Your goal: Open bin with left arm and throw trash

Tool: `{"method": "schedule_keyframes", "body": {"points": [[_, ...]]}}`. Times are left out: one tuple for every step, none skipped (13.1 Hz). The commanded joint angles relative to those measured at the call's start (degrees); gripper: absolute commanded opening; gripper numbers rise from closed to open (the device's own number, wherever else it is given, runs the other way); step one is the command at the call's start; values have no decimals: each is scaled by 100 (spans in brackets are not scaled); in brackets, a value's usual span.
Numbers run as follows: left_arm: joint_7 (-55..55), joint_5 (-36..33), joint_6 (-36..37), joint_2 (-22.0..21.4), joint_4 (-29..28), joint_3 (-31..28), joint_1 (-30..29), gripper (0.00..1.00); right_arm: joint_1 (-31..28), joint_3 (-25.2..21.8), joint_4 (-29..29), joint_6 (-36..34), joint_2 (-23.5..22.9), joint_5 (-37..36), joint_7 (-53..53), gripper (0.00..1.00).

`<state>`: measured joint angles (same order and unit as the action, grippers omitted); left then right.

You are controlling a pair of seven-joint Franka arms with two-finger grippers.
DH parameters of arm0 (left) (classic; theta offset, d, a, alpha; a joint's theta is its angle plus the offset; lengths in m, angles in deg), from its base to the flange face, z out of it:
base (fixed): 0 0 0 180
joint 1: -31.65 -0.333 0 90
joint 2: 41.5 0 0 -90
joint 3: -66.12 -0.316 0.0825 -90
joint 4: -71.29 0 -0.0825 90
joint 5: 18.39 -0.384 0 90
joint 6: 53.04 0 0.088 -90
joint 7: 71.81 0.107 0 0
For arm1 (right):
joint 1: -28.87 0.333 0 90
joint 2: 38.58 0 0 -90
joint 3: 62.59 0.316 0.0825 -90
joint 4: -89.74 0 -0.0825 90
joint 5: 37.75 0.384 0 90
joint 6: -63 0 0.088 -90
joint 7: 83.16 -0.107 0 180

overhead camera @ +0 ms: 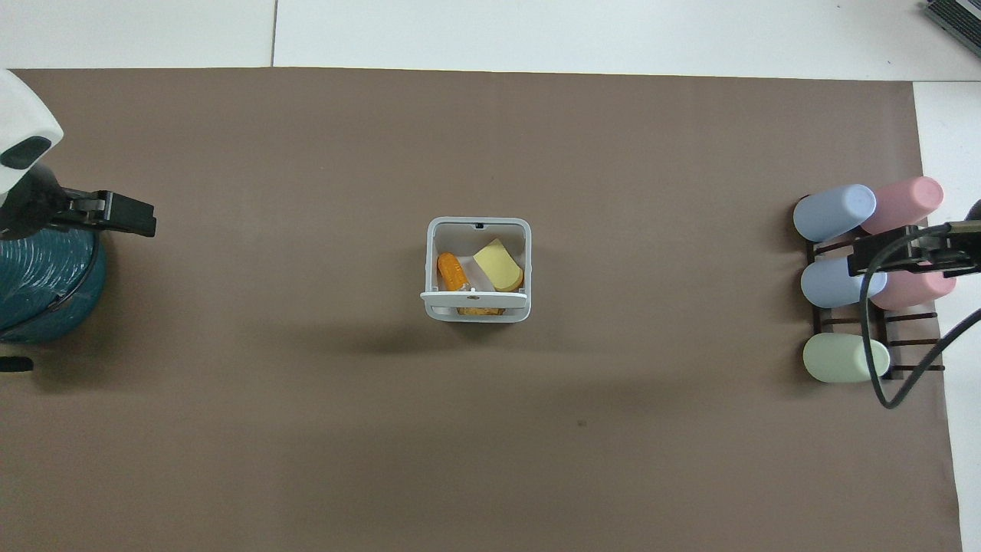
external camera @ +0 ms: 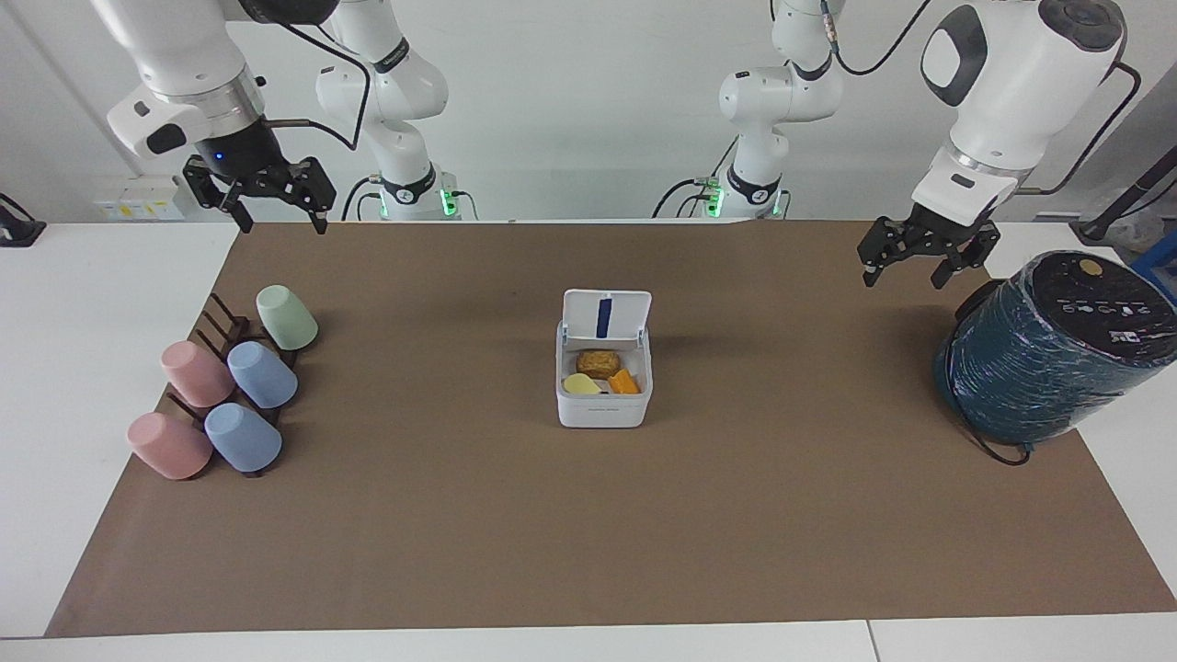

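The white bin (external camera: pixel 603 409) stands in the middle of the brown mat with its lid (external camera: pixel 606 316) hinged up on the side nearer to the robots, the blue strip showing. Inside lie the brown lump (external camera: pixel 599 362), the pale yellow piece (external camera: pixel 579 384) and the orange piece (external camera: pixel 623 382). In the overhead view the bin (overhead camera: pixel 477 224) shows the orange piece (overhead camera: pixel 451 271) and the yellow piece (overhead camera: pixel 500 265); the lid hides most of the lump. My left gripper (external camera: pixel 903 276) (overhead camera: pixel 126 215) is open and empty, raised beside the teal cylinder. My right gripper (external camera: pixel 280 221) (overhead camera: pixel 870 257) is open and empty, raised over the cup rack's end of the mat.
A large dark teal wrapped cylinder (external camera: pixel 1048 354) (overhead camera: pixel 38 284) stands at the left arm's end of the table. Several pastel cups lie on a dark rack (external camera: pixel 230 386) (overhead camera: pixel 912 318) at the right arm's end. A cable hangs from the right arm over the rack.
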<state>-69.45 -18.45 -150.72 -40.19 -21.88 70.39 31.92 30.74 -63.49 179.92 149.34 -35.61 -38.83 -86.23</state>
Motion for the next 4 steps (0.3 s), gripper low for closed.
{"method": "schedule_keyframes", "body": {"points": [[-190,-99,56,-78,0,-23,35,100,-30,20,150,-4,134,38,62,100],[-209,-99,56,-78,-9,-23,43,100,-30,20,158,-4,134,38,62,100],[-209,-99,65,-78,-9,-23,35,100,-30,20,150,-4,134,38,62,100],[-200,-99,65,-78,-9,-23,35,100,-30,11,150,-4,134,38,62,100]]}}
